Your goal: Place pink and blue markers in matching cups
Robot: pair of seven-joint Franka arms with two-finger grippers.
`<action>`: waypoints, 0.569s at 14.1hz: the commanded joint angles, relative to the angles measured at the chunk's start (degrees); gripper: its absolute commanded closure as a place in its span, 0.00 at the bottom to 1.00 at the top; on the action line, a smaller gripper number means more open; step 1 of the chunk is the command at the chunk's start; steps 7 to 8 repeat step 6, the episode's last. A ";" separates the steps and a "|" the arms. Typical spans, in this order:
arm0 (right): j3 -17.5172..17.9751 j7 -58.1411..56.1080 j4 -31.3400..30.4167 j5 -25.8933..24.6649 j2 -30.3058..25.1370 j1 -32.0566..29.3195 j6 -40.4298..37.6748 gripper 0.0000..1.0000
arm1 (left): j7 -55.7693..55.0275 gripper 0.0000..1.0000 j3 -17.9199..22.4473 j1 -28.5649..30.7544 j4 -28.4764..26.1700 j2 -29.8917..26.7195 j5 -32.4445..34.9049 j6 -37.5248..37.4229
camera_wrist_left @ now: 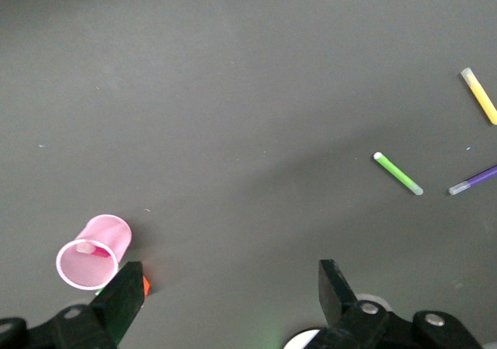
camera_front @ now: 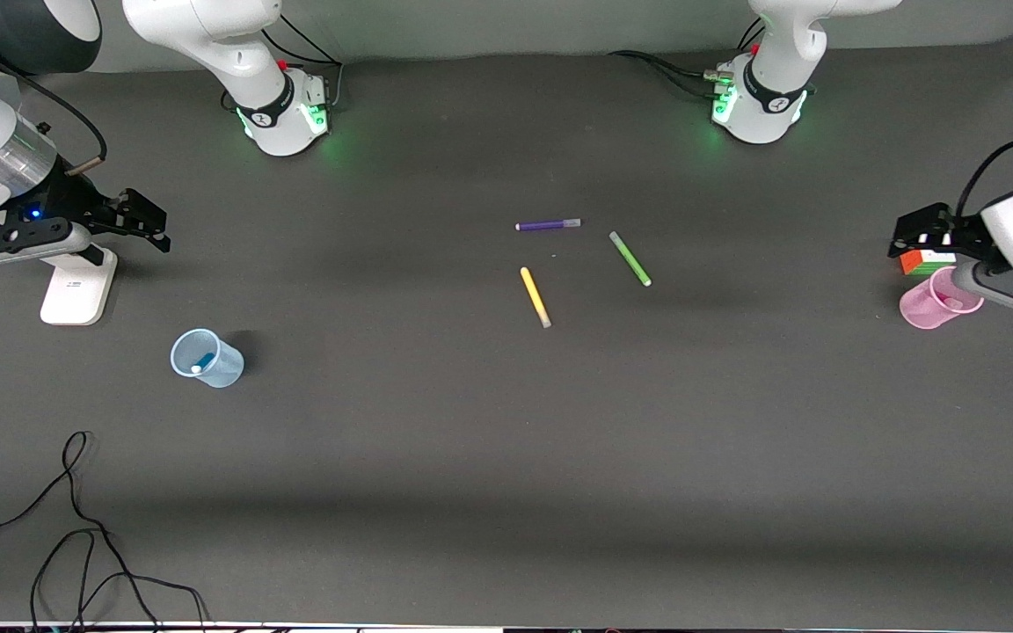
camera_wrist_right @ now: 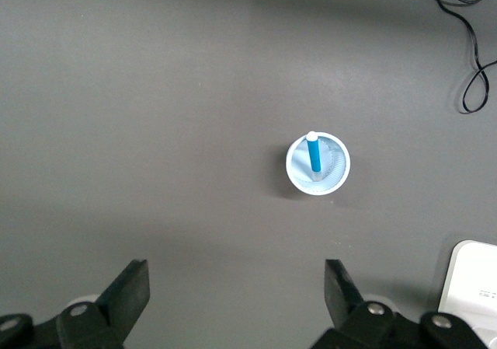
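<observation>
Both sorting placements look done, so the step in hand reads as the retreat after the last drop. The blue marker (camera_wrist_right: 314, 153) stands leaning inside the pale blue cup (camera_front: 207, 358), which sits upright on the table (camera_front: 506, 457) toward the right arm's end, nearer the front camera than the right hand (camera_front: 144, 221). That hand hangs over bare table beside a white stand (camera_front: 77, 286), its fingers spread wide and holding nothing. At the left arm's end, the pink cup (camera_front: 937, 301) stands just beside the multicoloured puzzle cube (camera_front: 926, 261), and the left wrist view shows the pink marker (camera_wrist_left: 96, 249) resting inside it. The left hand (camera_front: 918, 236) hovers over the cube and cup, its fingers likewise spread and empty. The purple marker (camera_front: 548, 225), the yellow marker (camera_front: 535, 297) and the green marker (camera_front: 630, 258) lie untouched near the middle of the table, well apart from both cups, and they are no part of the job. Judging by this, nothing is left to grasp; the next move calls only for both arms to draw clear without brushing the light cups, the pink one above all, since the left hand is so close to it.
</observation>
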 commanded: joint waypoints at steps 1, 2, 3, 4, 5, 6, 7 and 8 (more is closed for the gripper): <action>1.07 0.57 1.43 0.40 0.72 -0.12 -0.01 0.00 | -6.63 0.00 0.34 -2.56 1.77 0.08 0.89 -3.71; 1.07 0.48 1.51 0.40 0.73 -0.12 -0.01 0.00 | -8.22 0.00 0.17 -3.00 1.78 -0.01 0.98 -4.42; 1.07 0.48 1.52 0.40 0.81 -0.12 -0.01 0.00 | -9.28 0.00 0.08 -3.09 1.78 -0.10 0.98 -4.51; 1.07 0.48 1.52 0.40 0.81 -0.12 -0.10 0.00 | -9.81 0.00 -0.01 -3.00 1.78 -0.10 0.98 -4.43; 1.07 0.48 1.52 0.40 0.81 -0.12 -0.10 0.00 | -10.77 0.00 -0.01 -3.09 1.86 -0.10 1.07 -4.43; 1.07 0.57 1.52 0.40 0.81 -0.12 -0.10 0.00 | -12.87 0.00 -0.01 -3.09 1.86 -0.10 1.15 -4.43; 1.07 0.57 1.52 0.40 0.81 -0.12 -0.10 0.00 | -12.87 0.00 -0.01 -3.09 1.86 -0.10 1.15 -4.43; 1.07 0.57 1.52 0.40 0.81 -0.12 -0.10 0.00 | -12.87 0.00 -0.01 -3.09 1.86 -0.10 1.15 -4.43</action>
